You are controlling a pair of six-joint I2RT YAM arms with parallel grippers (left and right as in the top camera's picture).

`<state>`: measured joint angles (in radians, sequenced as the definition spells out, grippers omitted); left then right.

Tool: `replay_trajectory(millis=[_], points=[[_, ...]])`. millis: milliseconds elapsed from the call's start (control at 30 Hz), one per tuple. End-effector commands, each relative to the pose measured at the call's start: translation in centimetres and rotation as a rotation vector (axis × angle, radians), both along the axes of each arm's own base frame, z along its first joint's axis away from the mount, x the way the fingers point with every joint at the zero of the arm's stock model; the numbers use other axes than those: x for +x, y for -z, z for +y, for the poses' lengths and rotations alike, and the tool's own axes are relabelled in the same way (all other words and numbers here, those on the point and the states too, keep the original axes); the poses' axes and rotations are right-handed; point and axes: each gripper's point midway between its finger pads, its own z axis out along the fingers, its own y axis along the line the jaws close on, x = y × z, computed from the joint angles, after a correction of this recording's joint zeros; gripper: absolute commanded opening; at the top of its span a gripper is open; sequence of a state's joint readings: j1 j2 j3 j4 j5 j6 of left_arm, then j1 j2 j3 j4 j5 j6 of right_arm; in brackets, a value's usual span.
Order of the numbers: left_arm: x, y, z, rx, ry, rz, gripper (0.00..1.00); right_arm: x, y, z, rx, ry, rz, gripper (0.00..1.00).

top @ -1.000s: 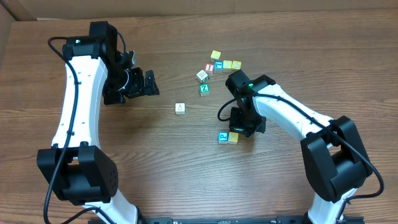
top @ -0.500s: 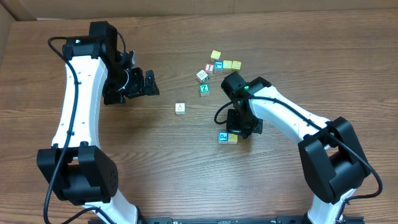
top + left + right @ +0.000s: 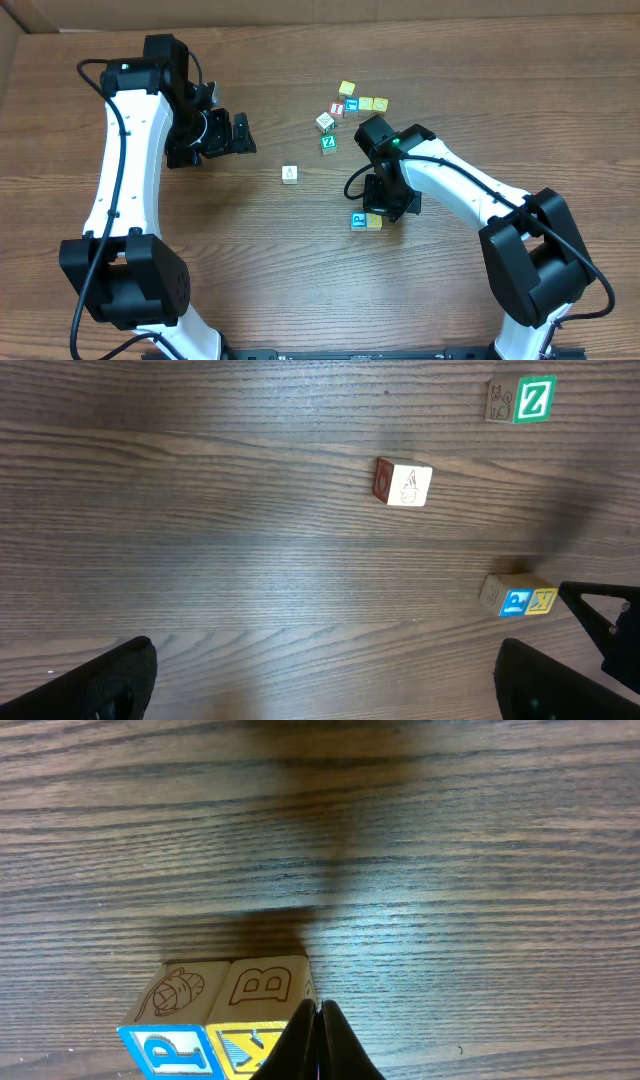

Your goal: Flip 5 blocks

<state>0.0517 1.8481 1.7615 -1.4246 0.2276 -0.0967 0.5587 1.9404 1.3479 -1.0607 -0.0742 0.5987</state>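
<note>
Pale yellow block (image 3: 268, 988) sits touching the teal-blue block (image 3: 165, 1055), just right of centre in the overhead view, below the green Z block (image 3: 328, 142). Your right gripper (image 3: 318, 1038) is clenched on nothing, tips against the yellow block's edge; your left gripper (image 3: 238, 133) gapes empty at upper left. Press too flat and the block may skid, shoving its neighbour instead of tipping.

Robotics lab setup, wooden table (image 3: 300, 280), two white arms (image 3: 125, 150), cardboard backdrop (image 3: 450, 8).
</note>
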Motion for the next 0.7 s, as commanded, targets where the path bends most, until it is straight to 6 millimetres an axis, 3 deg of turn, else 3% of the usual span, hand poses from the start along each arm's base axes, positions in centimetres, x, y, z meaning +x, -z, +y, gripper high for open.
replay_trajectory(millis=[0, 200, 400, 533, 667], points=[[0.6, -0.2, -0.2, 0.003, 0.01, -0.014, 1.0, 0.0, -0.4, 0.0, 0.001, -0.005, -0.016, 0.04], [0.6, -0.2, -0.2, 0.003, 0.01, -0.014, 1.0, 2.0, -2.0, -0.5, 0.0, -0.016, -0.069, 0.04], [0.6, -0.2, -0.2, 0.003, 0.01, -0.014, 1.0, 5.9, -5.0, 0.2, 0.067, -0.02, -0.18, 0.13], [0.6, -0.2, -0.2, 0.003, 0.01, -0.014, 1.0, 8.8, -5.9, 1.9, 0.128, -0.062, -0.307, 0.41], [0.6, -0.2, -0.2, 0.003, 0.01, -0.014, 1.0, 11.1, -6.6, 4.9, 0.193, -0.183, -0.437, 0.72]])
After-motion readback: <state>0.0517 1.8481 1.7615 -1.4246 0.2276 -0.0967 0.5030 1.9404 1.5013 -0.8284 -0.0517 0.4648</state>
